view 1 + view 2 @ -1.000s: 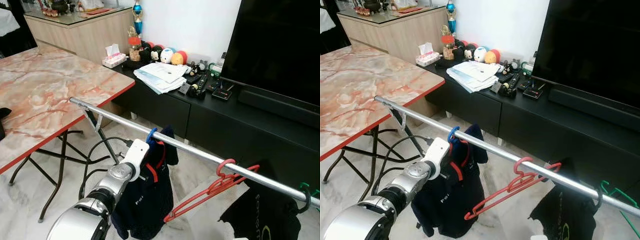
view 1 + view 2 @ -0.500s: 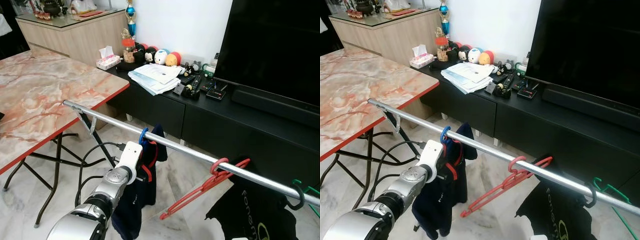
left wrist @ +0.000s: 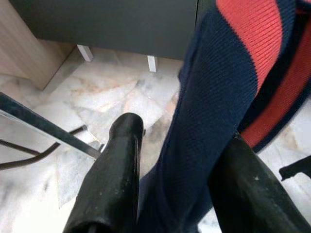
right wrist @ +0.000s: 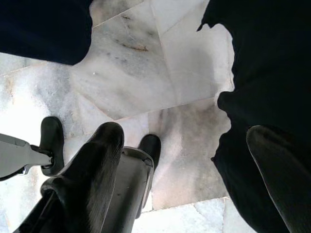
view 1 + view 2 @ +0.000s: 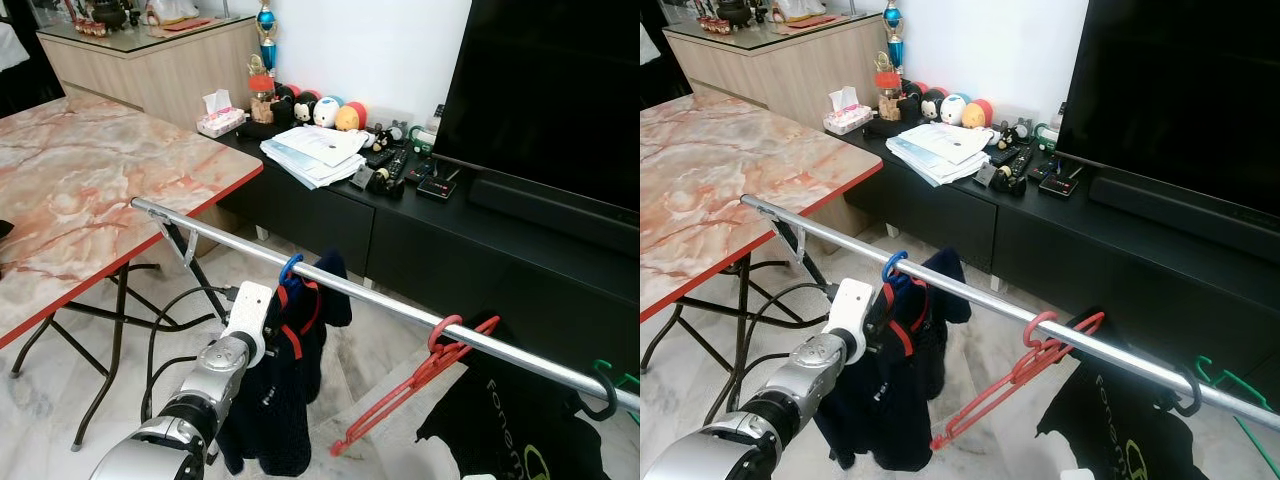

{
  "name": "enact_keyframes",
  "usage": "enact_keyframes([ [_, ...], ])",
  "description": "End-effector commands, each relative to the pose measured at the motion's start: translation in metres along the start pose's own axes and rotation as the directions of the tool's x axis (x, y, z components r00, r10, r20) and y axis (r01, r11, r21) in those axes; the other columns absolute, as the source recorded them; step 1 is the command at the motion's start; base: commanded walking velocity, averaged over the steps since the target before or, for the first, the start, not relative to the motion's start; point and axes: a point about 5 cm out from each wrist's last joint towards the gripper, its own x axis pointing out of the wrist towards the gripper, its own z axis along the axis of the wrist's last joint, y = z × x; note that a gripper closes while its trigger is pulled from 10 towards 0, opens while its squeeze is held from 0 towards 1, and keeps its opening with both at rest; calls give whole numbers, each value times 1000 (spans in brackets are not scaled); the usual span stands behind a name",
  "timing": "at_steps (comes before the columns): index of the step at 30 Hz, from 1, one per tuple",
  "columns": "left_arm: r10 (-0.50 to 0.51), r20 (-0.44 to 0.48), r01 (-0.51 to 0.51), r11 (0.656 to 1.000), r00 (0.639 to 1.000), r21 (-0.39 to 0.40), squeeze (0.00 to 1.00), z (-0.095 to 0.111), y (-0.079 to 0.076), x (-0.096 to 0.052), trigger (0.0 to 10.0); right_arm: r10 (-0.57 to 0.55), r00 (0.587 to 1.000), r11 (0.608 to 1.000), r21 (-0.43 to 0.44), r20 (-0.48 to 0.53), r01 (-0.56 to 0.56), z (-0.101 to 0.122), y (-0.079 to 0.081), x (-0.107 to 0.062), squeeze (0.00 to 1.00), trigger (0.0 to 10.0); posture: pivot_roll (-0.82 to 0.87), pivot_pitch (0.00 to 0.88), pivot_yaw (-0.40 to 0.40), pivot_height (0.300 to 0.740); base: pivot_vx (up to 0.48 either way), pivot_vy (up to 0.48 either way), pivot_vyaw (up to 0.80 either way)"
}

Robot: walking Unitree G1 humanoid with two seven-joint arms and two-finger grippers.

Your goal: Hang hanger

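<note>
White wall [image 5: 400,50], marble floor [image 5: 130,350], pink marble table [image 5: 90,180] (red-edged), black TV cabinet [image 5: 470,250], wooden sideboard [image 5: 170,75]

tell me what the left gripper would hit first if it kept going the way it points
Likely the navy garment with red trim: it already sits between the left gripper fingers. Past it lies marble floor; depth is unclear.

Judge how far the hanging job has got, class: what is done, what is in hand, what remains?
Done: the blue hanger hooks over the rail. In hand: the left hand grips the navy garment hanging from it. Left: letting go and backing away.
</note>
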Motion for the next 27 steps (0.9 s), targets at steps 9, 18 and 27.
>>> enact_keyframes([
  [9,4,197,6,999,980,-49,1000,-3,1,-28,10000,6,1000,1000,-3,12,-6,4,1,1,0,10000,-44,39,41,740,0,0,0],
  [18,8,276,13,997,961,-75,1000,-7,-4,-63,10000,9,1000,1000,-11,11,-9,5,1,1,0,10000,-28,27,38,740,0,0,0],
  [27,41,214,-23,996,976,-89,0,-24,-2,-93,10000,13,1000,1000,-16,15,-12,5,3,1,0,10000,-21,21,40,740,0,0,0],
])
